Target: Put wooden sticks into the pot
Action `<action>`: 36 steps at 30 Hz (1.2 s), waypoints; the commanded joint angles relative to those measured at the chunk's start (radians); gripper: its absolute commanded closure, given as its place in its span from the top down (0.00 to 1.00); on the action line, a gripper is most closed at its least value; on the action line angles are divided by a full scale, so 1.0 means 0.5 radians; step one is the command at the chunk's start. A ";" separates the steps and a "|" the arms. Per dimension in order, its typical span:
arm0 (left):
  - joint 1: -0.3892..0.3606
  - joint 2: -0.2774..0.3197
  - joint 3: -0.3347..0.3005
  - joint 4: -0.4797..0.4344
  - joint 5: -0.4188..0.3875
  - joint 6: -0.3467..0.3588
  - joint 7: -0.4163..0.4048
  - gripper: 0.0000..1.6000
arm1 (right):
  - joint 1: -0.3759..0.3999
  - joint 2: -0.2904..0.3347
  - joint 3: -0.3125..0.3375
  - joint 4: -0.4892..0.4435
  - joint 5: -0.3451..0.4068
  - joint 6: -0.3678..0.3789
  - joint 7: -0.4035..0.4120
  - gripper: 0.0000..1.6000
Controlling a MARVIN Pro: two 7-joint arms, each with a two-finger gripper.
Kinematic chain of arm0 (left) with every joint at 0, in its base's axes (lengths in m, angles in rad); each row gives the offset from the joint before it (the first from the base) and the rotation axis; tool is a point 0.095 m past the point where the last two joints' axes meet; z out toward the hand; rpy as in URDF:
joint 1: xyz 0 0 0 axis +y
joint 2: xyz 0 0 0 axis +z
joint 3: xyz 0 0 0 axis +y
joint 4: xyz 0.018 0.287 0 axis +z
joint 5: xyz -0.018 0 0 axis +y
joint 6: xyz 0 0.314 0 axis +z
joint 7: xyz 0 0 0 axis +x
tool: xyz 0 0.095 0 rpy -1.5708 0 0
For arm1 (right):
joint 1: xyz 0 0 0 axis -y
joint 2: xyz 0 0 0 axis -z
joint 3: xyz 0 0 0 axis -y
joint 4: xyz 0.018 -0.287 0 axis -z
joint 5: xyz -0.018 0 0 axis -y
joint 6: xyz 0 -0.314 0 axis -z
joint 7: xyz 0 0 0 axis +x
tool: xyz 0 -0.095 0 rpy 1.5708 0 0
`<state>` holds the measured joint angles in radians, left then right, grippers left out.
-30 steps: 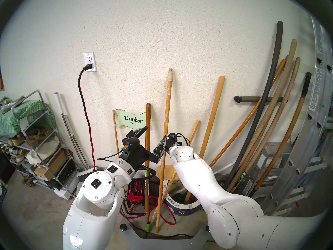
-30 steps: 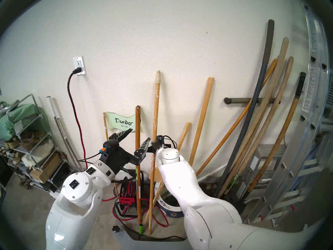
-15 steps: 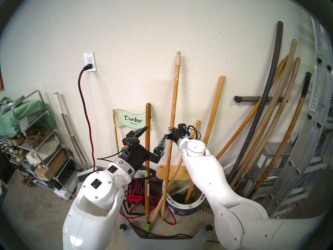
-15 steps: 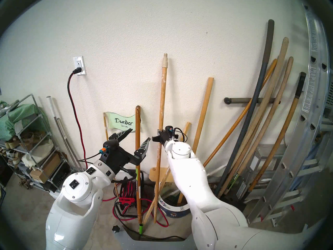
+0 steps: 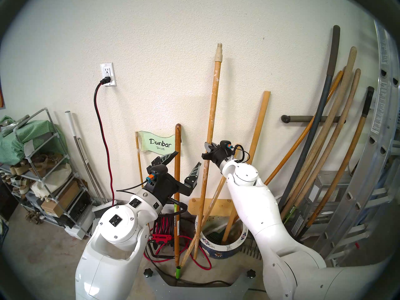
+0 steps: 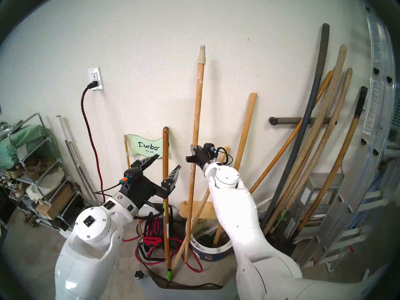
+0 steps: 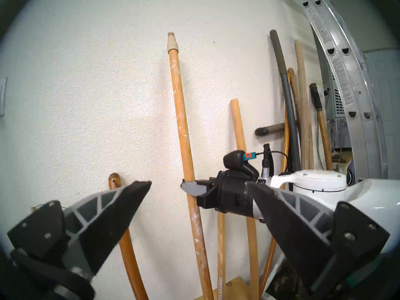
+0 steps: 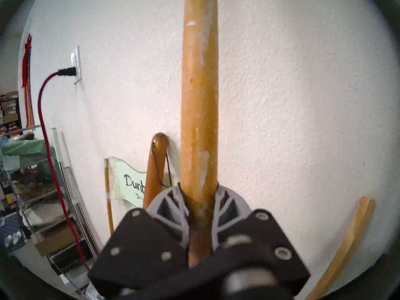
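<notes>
My right gripper (image 5: 208, 150) (image 6: 193, 153) (image 8: 199, 197) is shut on a paint-flecked wooden stick (image 5: 213, 94) (image 6: 198, 102) (image 7: 180, 119) (image 8: 199, 87) with a cream threaded tip. The stick stands nearly upright, and its lower end hangs just outside the left wall of the pot (image 5: 217, 247) (image 6: 205, 249), low by the floor. A thick yellow dowel (image 5: 258, 137) (image 6: 245, 137) (image 7: 238, 128) stands in the pot and leans on the wall. To the left my left gripper (image 5: 187, 158) (image 6: 168, 161) (image 7: 199, 182) is open and holds nothing.
A brown handle (image 5: 177, 184) and a small Dunbar Drive flag (image 5: 159, 144) lean on the wall by my left gripper. A red cable reel (image 5: 164, 230) sits left of the pot. Garden tool handles (image 5: 324, 152) and a ladder (image 5: 372, 163) fill the right; a shelf rack (image 5: 43, 174) stands left.
My right gripper has carried the paint-flecked stick up and to the right, toward the pot; its lower end has risen from the floor. The left arm has not moved.
</notes>
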<state>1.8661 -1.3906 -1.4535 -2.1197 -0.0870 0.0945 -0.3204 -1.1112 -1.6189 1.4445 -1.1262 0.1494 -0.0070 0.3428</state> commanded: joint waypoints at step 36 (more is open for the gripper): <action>0.000 0.000 0.000 0.000 0.000 0.000 0.000 1.00 | -0.194 0.395 0.489 -1.136 0.370 0.149 0.575 0.00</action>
<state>1.8661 -1.3906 -1.4534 -2.1197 -0.0870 0.0945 -0.3204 -1.2014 -1.4560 1.6540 -1.5806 0.2925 0.0248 0.5905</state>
